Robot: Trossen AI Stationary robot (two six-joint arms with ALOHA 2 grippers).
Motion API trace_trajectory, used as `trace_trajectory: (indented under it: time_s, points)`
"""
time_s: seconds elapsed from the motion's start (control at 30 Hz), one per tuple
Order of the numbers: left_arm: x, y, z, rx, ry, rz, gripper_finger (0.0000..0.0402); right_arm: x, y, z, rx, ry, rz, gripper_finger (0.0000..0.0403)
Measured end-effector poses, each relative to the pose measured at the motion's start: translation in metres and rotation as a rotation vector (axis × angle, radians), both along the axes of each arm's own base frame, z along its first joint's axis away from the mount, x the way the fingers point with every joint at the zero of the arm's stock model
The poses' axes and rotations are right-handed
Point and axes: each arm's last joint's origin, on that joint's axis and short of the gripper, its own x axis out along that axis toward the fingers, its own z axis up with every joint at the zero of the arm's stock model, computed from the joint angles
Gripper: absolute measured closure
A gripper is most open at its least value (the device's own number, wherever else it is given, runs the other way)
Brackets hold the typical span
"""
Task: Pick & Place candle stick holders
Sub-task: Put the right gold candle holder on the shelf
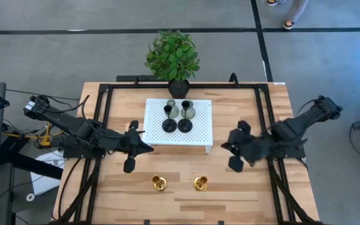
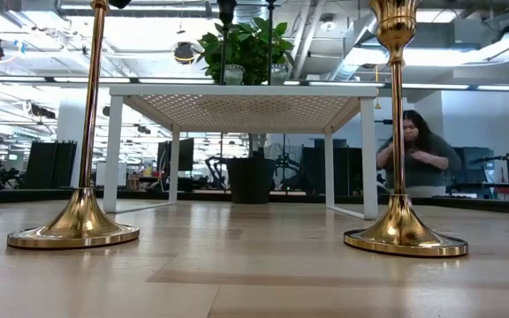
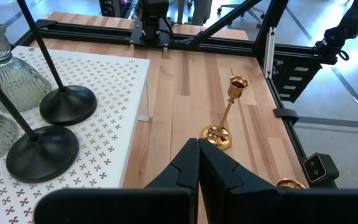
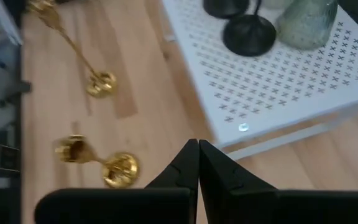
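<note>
Two gold holders on the bench, four more up on the white platform, both pincers empty

Nearest the front edge, the left gold holder (image 1: 159,183) and right gold holder (image 1: 200,183) stand upright on the bench (image 1: 242,194), each just forward of a pincer. The left pincer (image 1: 130,145) and right pincer (image 1: 235,150) hover either side of the white platform (image 1: 199,134), fingers pressed together, gripping nothing. Between them and farther back, two black holders (image 1: 176,124) and two grey-green holders (image 1: 180,110) sit clustered on the platform. Beyond that, the potted plant (image 1: 173,56).
</note>
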Motion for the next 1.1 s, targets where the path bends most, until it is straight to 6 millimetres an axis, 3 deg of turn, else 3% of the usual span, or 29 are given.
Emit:
trace_trajectory:
  time_s: [0.2,0.63,0.8,1.1]
  points:
    - [0.0,0.0,0.0,0.0,0.0,0.0,0.0399,-0.004,0.028,-0.01,0.06,0.001,-0.031,0.0403]
    - [0.0,0.0,0.0,0.0,-0.003,0.0,0.0399,0.024,0.079,-0.07,0.059,0.144,-0.069,0.0403]
    - [0.0,0.0,0.0,0.001,-0.003,-0.001,0.0399,0.039,0.09,-0.075,0.163,0.119,-0.017,0.0403]
    - [0.0,0.0,0.0,0.002,-0.003,-0.001,0.0399,0.057,0.092,-0.069,0.262,0.054,0.082,0.0403]
